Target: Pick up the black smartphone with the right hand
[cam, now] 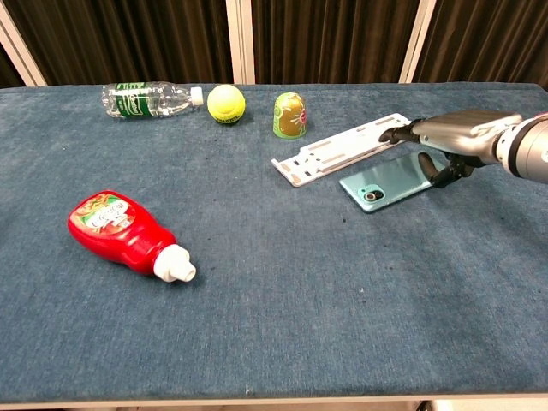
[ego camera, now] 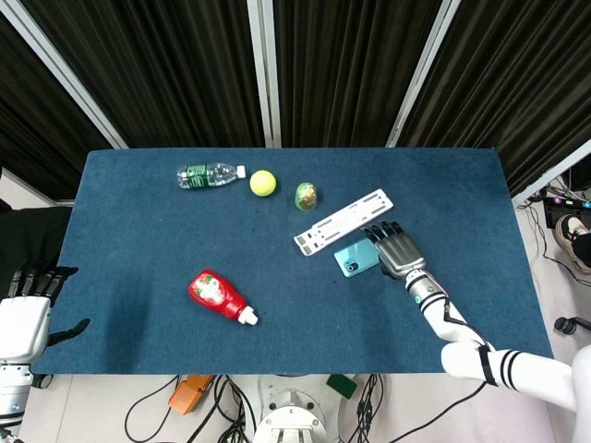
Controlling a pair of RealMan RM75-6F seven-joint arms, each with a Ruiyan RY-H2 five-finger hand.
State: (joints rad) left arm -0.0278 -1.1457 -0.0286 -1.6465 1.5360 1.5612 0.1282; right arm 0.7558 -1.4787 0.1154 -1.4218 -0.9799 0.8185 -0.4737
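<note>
The smartphone (ego camera: pixel 355 257) shows its teal back and camera lens upward and lies nearly flat, low over the blue table (ego camera: pixel 138 240), just right of centre. My right hand (ego camera: pixel 397 249) grips its right end: in the chest view the fingers (cam: pixel 428 130) reach over the white bracket behind the smartphone (cam: pixel 390 181) and the thumb curls over the phone's back. I cannot tell whether the phone touches the cloth. My left hand (ego camera: pixel 23 318) hangs off the table's left edge, fingers apart, holding nothing.
A white slotted bracket (cam: pixel 347 150) lies right behind the phone, almost touching it. At the back stand a green egg-shaped toy (cam: pixel 289 115), a tennis ball (cam: pixel 226 103) and a lying water bottle (cam: pixel 145 97). A red ketchup bottle (cam: pixel 124 233) lies front left.
</note>
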